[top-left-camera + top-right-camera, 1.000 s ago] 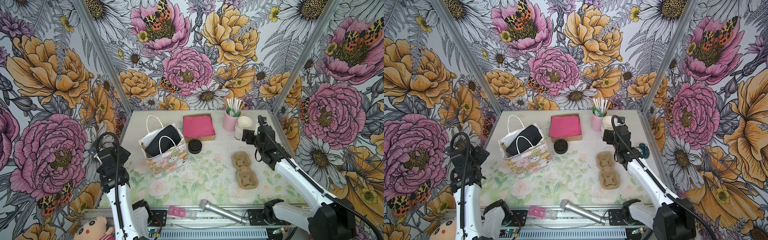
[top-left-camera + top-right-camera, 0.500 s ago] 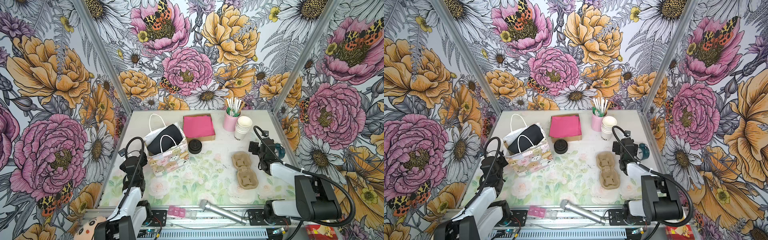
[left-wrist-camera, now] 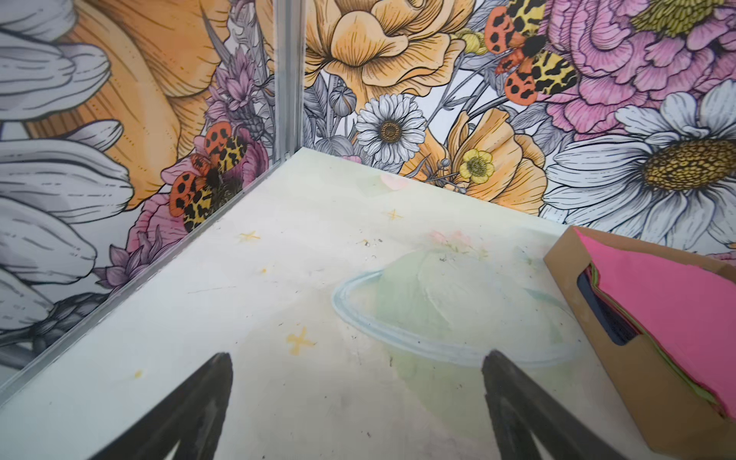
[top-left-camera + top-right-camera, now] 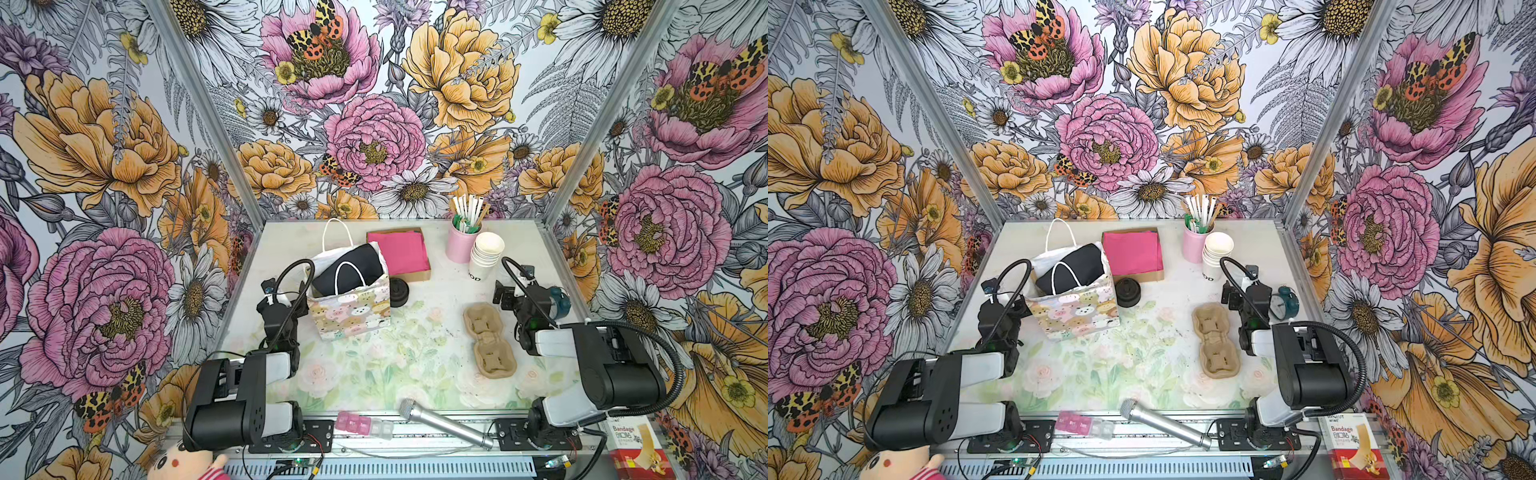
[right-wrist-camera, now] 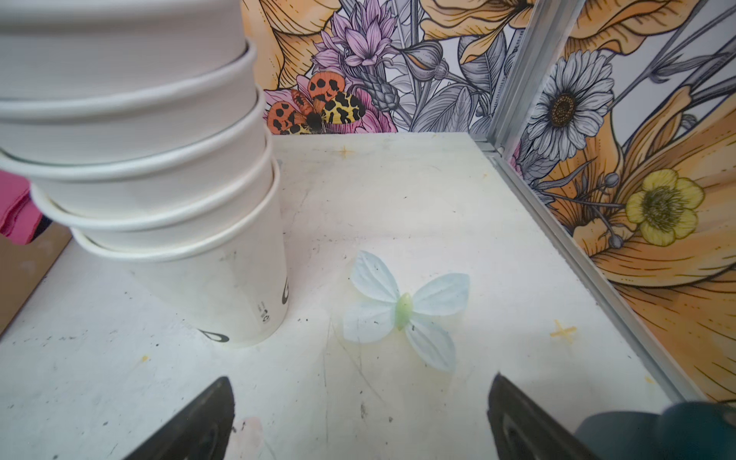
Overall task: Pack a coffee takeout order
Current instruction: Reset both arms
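A pastel gift bag point(image 4: 351, 309) stands left of centre in both top views, and a black napkin point(image 4: 349, 268) lies in its mouth. A round black lid point(image 4: 398, 292) sits on the table at the bag's right side. My left gripper point(image 4: 284, 291) is low beside the bag's left side. Its fingers are open over bare table point(image 3: 356, 356), holding nothing. My right gripper point(image 4: 509, 291) is low in front of the stack of white cups point(image 4: 485, 255). It is open and empty point(image 5: 360, 380), short of the stack point(image 5: 159, 179).
Pink napkins in a cardboard box point(image 4: 401, 251) lie behind the bag, their corner also in the left wrist view point(image 3: 657, 318). A pink cup of stirrers point(image 4: 462, 243), a pulp cup carrier point(image 4: 488, 338), a teal alarm clock point(image 4: 559, 297) and a microphone point(image 4: 444, 424) are also here.
Both arms have come down toward the table. The right gripper has drawn away from the cup stack, and the left has come down beside the bag.
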Available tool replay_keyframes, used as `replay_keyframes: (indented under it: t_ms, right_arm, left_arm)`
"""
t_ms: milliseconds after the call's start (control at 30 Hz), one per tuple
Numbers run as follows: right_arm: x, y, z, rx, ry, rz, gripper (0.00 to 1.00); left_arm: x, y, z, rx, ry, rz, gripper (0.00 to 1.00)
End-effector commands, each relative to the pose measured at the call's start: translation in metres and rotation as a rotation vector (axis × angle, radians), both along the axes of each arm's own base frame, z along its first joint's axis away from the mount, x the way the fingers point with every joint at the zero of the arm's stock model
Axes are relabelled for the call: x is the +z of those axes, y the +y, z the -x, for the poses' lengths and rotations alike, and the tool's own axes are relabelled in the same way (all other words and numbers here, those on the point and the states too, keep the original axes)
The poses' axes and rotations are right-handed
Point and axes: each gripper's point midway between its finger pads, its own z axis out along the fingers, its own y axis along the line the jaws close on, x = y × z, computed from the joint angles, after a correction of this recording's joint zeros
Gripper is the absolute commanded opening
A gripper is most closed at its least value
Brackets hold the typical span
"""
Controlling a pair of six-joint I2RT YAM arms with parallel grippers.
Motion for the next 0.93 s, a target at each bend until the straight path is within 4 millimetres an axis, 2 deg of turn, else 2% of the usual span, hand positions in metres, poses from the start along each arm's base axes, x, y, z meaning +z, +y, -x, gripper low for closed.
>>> replay_keyframes:
  t_ms: [0, 167, 333, 567, 900]
  right_arm:
    - [0.018, -0.005, -0.006, -0.022, -0.08, 0.003, 0.99]
    - [0.019, -0.006, -0.004, -0.029, -0.091, 0.003, 0.99]
    - [0.018, -0.008, -0.007, -0.04, -0.077, 0.003, 0.99]
    - [0.017, -0.007, -0.007, -0.037, -0.074, 0.004, 1.0]
    - [0.017, -0.007, -0.007, -0.036, -0.075, 0.003, 1.0]
  left_arm:
    - [0.014, -0.011, -0.014, -0.068, -0.089, -0.05, 0.99]
    - [0.0, -0.013, -0.026, -0.08, -0.019, -0.053, 0.99]
    - [0.0, -0.009, -0.031, 0.006, 0.004, -0.1, 0.99]
    - [-0.002, -0.019, -0.037, 0.007, 0.043, -0.152, 0.99]
    - [-0.002, -0.018, -0.038, -0.006, 0.047, -0.143, 0.99]
